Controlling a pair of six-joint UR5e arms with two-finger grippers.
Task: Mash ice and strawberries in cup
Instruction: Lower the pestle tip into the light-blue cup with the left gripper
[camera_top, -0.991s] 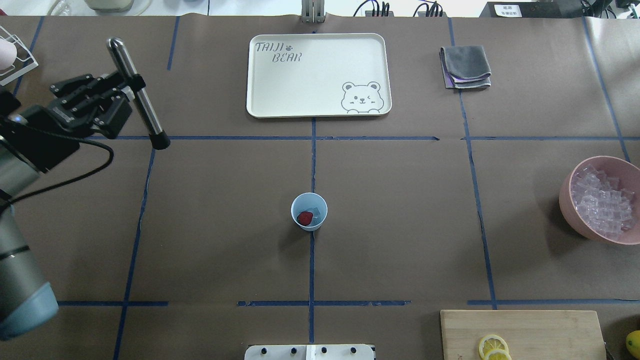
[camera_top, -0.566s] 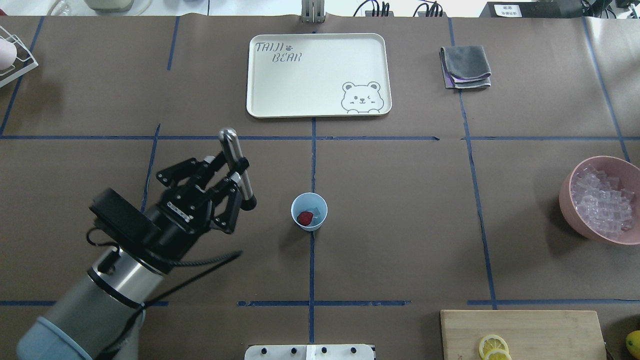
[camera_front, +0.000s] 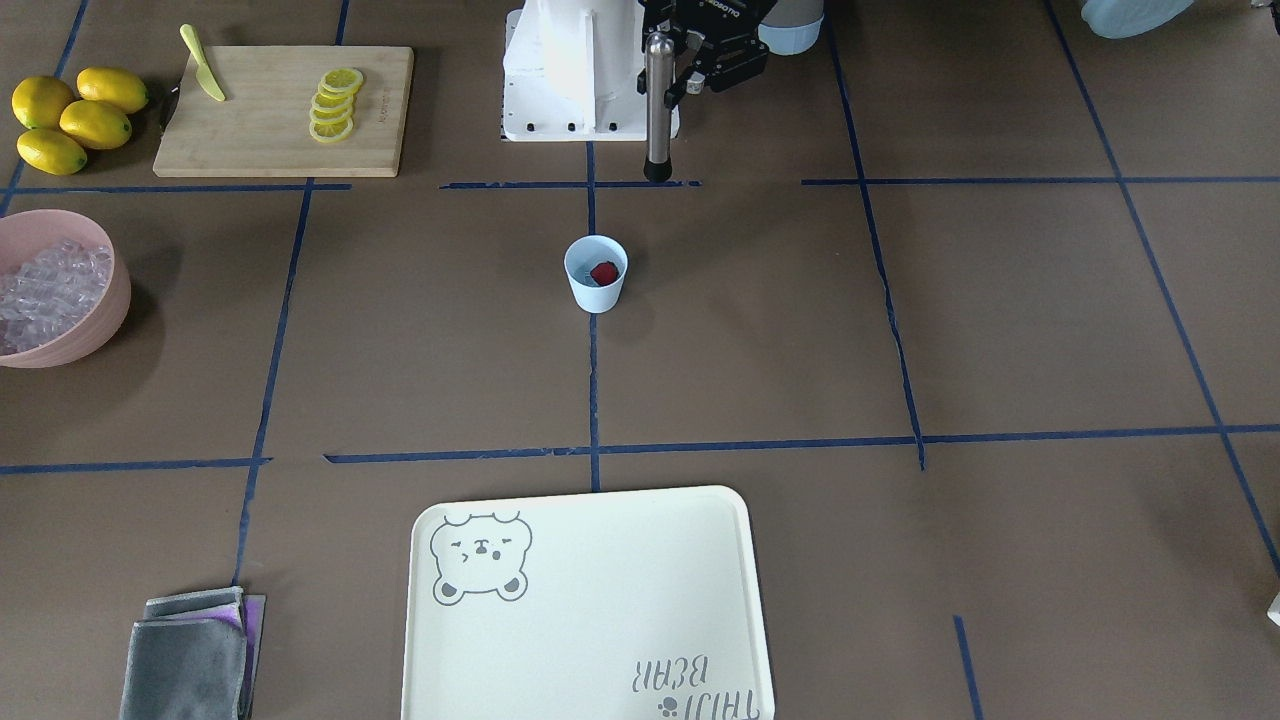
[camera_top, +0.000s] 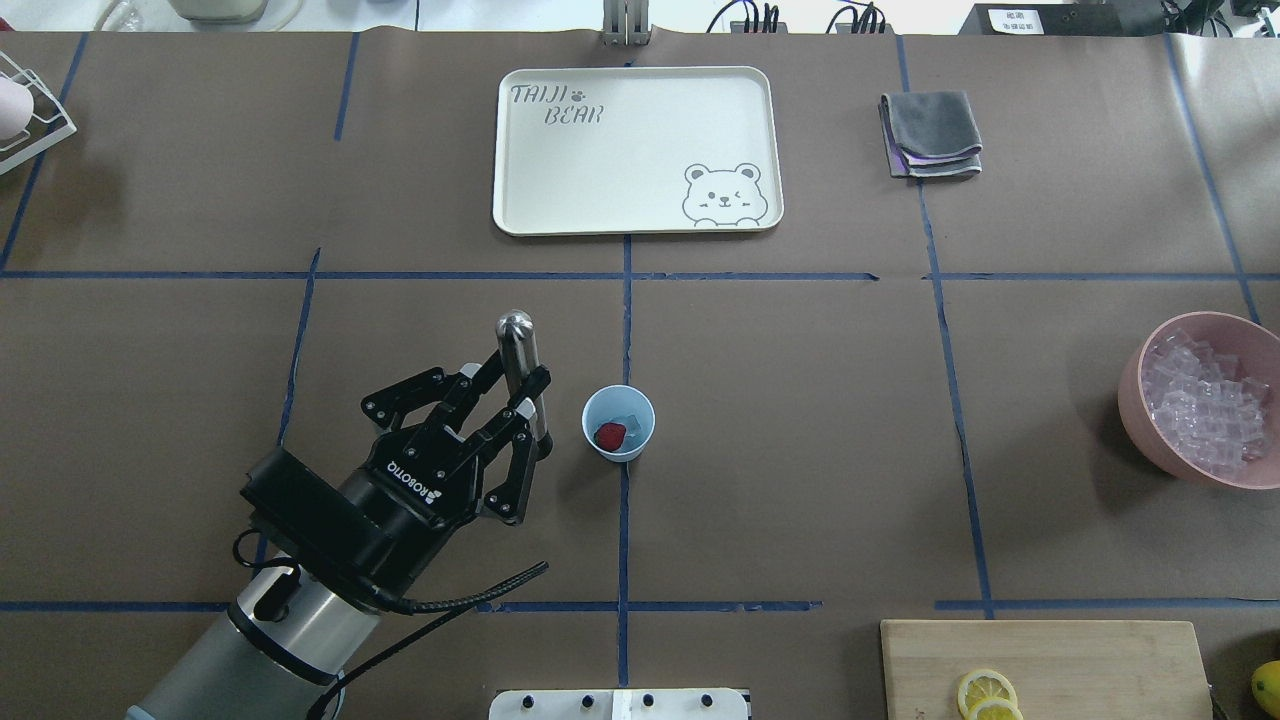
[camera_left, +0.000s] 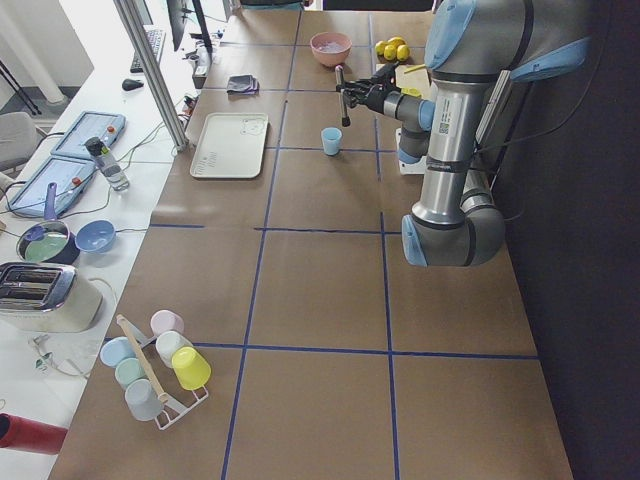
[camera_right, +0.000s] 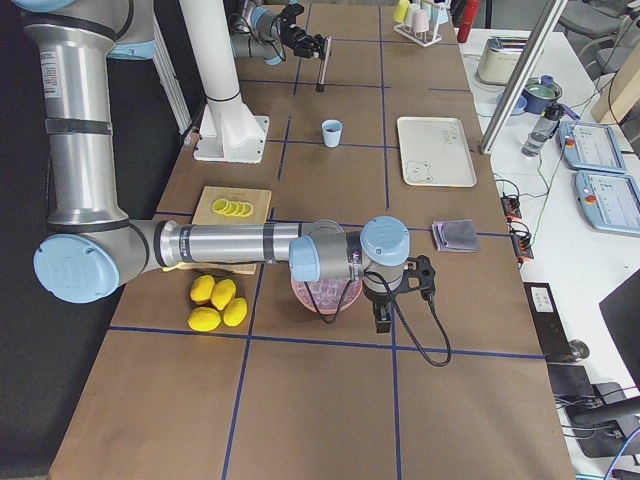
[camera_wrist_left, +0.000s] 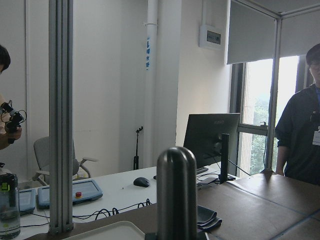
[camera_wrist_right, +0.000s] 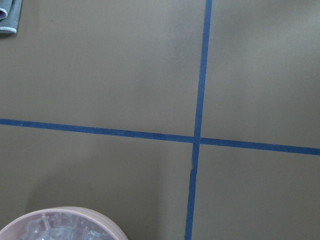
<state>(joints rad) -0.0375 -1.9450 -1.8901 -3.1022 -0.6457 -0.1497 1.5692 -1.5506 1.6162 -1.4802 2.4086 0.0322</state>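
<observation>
The light-blue cup (camera_top: 618, 422) stands at the table's middle, upright, with a red strawberry (camera_top: 609, 435) and a clear ice cube (camera_top: 630, 421) inside. My left gripper (camera_top: 528, 405) is shut on a steel muddler (camera_top: 523, 370) with a black tip, held nearly upright just left of the cup and above the table. The front-facing view shows the cup (camera_front: 596, 272) and the muddler (camera_front: 656, 105) apart. The muddler's rounded top (camera_wrist_left: 176, 190) stands in the lower middle of the left wrist view. My right gripper (camera_right: 383, 318) hangs over the pink bowl; it is open.
A pink bowl (camera_top: 1135, 400) of ice cubes sits at the right edge. A cream tray (camera_top: 635, 150) and a grey cloth (camera_top: 932, 133) lie at the back. A cutting board (camera_top: 1050, 665) with lemon slices is front right. People stand beyond the table.
My left arm has swung from the far left toward the centre with the muddler in its grip, which now stands more upright beside the cup. The cup has not moved.
</observation>
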